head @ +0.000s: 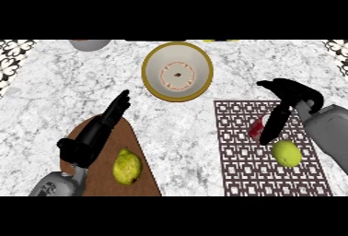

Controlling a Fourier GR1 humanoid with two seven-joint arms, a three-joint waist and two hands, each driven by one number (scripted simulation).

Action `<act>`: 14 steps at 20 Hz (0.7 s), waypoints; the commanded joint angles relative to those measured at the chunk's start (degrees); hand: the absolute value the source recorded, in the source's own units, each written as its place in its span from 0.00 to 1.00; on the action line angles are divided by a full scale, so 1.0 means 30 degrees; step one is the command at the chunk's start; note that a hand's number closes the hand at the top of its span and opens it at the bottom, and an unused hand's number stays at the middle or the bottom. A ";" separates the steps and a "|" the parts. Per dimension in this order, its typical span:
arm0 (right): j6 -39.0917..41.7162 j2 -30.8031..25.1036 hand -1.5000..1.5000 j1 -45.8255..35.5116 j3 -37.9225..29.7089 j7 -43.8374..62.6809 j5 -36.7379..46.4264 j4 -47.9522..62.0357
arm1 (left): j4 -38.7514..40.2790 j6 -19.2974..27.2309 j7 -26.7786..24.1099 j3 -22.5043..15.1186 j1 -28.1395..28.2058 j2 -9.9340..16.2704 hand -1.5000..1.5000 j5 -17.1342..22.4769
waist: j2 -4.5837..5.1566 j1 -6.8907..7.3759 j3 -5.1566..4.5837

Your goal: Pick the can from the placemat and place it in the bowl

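We are looking down at a kitchen counter: a white and grey marble worktop (176, 138) with patterned black-and-white tile (14, 55) at its far corners. On it sit a yellow-rimmed bowl (177, 71), a brown patterned placemat (272, 156) on the right, a wooden cutting board (115, 161) on the left, and fruit.

txt: none legible | labels/brands/nos: none | can (258, 127): mostly hidden, no print readable

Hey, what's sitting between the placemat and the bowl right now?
Nothing. In the head view, only bare marble counter separates the placemat from the bowl.
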 commanded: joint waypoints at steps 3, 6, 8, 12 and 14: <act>-0.0182 -0.0269 0.00 0.1552 0.0006 0.2245 0.1938 -0.2777 | 0.0310 0.0041 -0.0017 0.0576 -0.0237 -0.0467 0.50 -0.0627 | -0.0044 -0.0237 -0.0004; -0.1408 0.1139 0.00 0.1363 0.1041 0.0839 0.4793 -0.0076 | 0.1073 -0.0078 -0.0642 0.0362 -0.0288 -0.1219 0.50 -0.0756 | 0.0055 0.0008 -0.0001; -0.0504 0.0097 0.00 0.1485 -0.0432 0.0177 0.4487 0.0236 | 0.0189 -0.0545 -0.0213 0.0750 -0.0027 -0.0735 0.50 -0.0592 | 0.0026 0.0016 0.0005; -0.0249 0.1134 0.00 0.2503 -0.0694 0.0511 0.5567 -0.0132 | 0.0503 -0.0504 -0.0032 0.0700 0.0015 -0.1490 0.50 -0.1235 | 0.0029 -0.0016 0.0003; -0.0205 -0.0151 0.00 0.4203 -0.1270 -0.0338 0.5569 -0.1132 | 0.0675 -0.0353 -0.0475 0.0588 0.0336 -0.1618 0.50 -0.1739 | 0.0005 -0.0144 0.0003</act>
